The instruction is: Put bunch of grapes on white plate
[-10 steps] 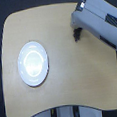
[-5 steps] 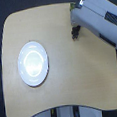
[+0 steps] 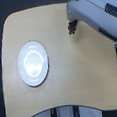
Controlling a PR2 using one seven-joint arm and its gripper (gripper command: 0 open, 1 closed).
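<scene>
Pincer point(image 3: 72, 29) at counter point(image 3: 72, 88) far edge, state unclear; bunch of grapes likely at its tip. Advice: carry low toward white plate point(image 3: 33, 63), release over centre.

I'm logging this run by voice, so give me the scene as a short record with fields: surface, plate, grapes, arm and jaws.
surface: tan wooden table with rounded corners
plate: white plate, bare, toward the exterior view's left
grapes: small dark cluster, likely the bunch of grapes, at the arm's tip near the table's far edge; too small to be certain
arm: robot arm entering from the upper right of the exterior view
jaws: gripper blurred, open or shut cannot be told
task status: grapes not yet on plate
</scene>
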